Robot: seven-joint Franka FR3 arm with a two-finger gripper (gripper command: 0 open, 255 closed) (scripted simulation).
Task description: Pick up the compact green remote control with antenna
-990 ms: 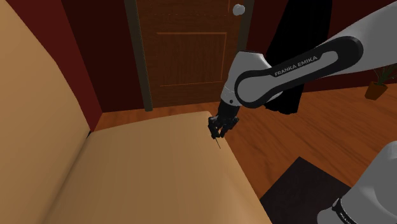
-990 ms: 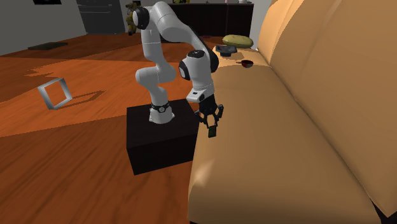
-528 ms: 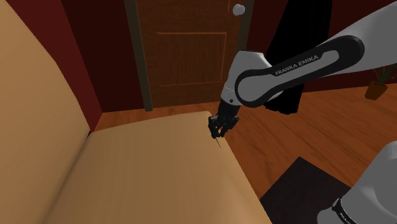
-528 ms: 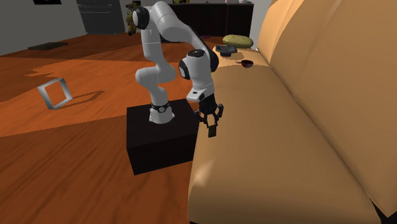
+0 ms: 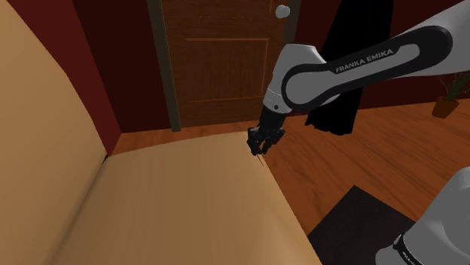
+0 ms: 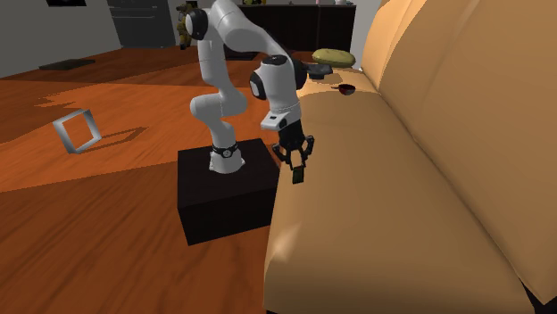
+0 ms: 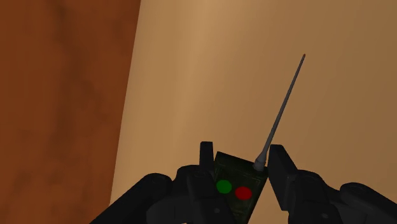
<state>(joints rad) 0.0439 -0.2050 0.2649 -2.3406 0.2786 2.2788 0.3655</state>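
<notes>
My gripper (image 7: 242, 154) is shut on a small dark green remote (image 7: 236, 184) with one green and one red button. Its thin grey antenna (image 7: 283, 108) sticks out past the fingertips, over the tan sofa seat (image 7: 254, 63). In the shoulder view the gripper (image 5: 260, 147) hangs just above the seat's (image 5: 181, 203) outer edge, near its far corner. In the second exterior view the gripper (image 6: 296, 169) hovers over the seat's (image 6: 375, 205) near edge, beside the stand, with the remote (image 6: 298, 176) as a dark block between the fingers.
The sofa's backrest (image 6: 464, 98) rises along the seat. A wooden door (image 5: 226, 60) stands beyond the sofa's end. The black stand (image 6: 223, 192) sits against the sofa's side. An olive cushion (image 6: 332, 56) and a dark bowl (image 6: 346, 88) lie at the far end.
The gripper has risen a little off the seat with the remote in it, and the forearm has lifted and swung slightly. The antenna tip no longer reaches the cushion.
</notes>
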